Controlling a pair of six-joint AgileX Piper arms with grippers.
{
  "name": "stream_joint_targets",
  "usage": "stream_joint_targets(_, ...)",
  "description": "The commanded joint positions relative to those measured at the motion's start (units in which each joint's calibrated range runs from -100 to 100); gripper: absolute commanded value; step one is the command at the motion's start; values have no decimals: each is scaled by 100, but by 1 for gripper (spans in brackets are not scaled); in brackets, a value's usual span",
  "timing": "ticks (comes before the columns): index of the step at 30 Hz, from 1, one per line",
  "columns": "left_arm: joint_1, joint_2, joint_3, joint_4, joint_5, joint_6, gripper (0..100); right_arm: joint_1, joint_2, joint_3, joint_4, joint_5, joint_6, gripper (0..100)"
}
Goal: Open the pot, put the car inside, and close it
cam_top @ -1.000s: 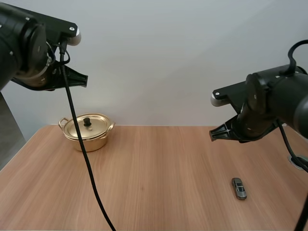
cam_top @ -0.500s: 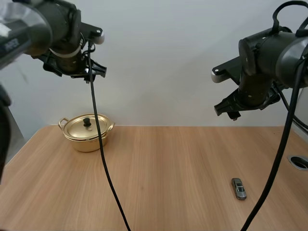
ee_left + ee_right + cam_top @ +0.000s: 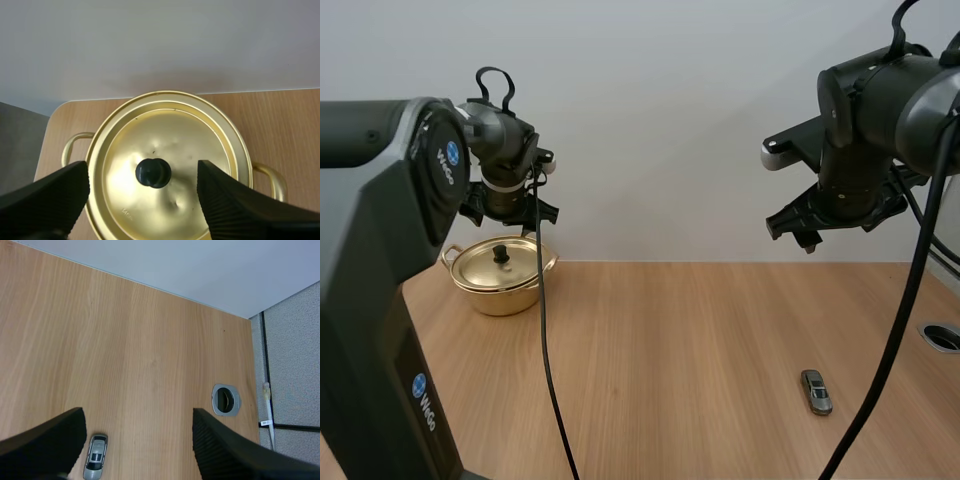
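Above the closed pot [image 3: 241,146], the left gripper [image 3: 142,169] hovers with fingers apart, centred over the lid knob [image 3: 153,173]. The right gripper [image 3: 137,416], fingers apart, hangs above the car [image 3: 96,457].

High and downward left-wrist views share the pot [image 3: 496,290].

Pot [image 3: 506,296] far left on table [image 3: 650,360], lid [image 3: 483,268] on it; car [image 3: 816,391] near right.
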Motion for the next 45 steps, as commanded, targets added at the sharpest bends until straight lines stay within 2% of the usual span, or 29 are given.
stream_joint_targets(1, 4, 177, 4, 7, -145, 1, 100, 1, -1, -5, -2, 65, -1, 100)
stream_joint_targets(11, 20, 343, -51, 21, -231, -90, 100, 1, -1, -5, -11, 88, -1, 100)
stream_joint_targets(17, 187, 639, -51, 21, -325, -80, 100, 1, -1, -5, -11, 287, -1, 100)
stream_joint_targets(23, 197, 738, -51, -123, -409, 343, 100, 1, -1, -5, 0, 266, -1, 100)
stream_joint_targets(24, 197, 738, -51, -156, -409, 382, 90, 1, -1, -5, 0, 266, -1, 100)
stream_joint_targets(25, 197, 738, -51, -168, -363, 390, 64, 1, -1, -5, 0, 266, -1, 100)
stream_joint_targets(27, 197, 738, -51, -184, -241, 198, 0, 1, -1, -5, 0, 266, -1, 100)
stream_joint_targets(35, 197, 618, -525, -148, 58, 235, 0, 1, -1, -5, 100, 409, 110, 100)
stream_joint_targets(41, 197, -88, -1264, -173, 757, 258, 0, -87, -1, 91, 777, 612, 385, 100)
stream_joint_targets(45, 197, -834, -1643, -470, 1064, 639, 0, -292, 13, 620, 1061, 134, 385, 100)
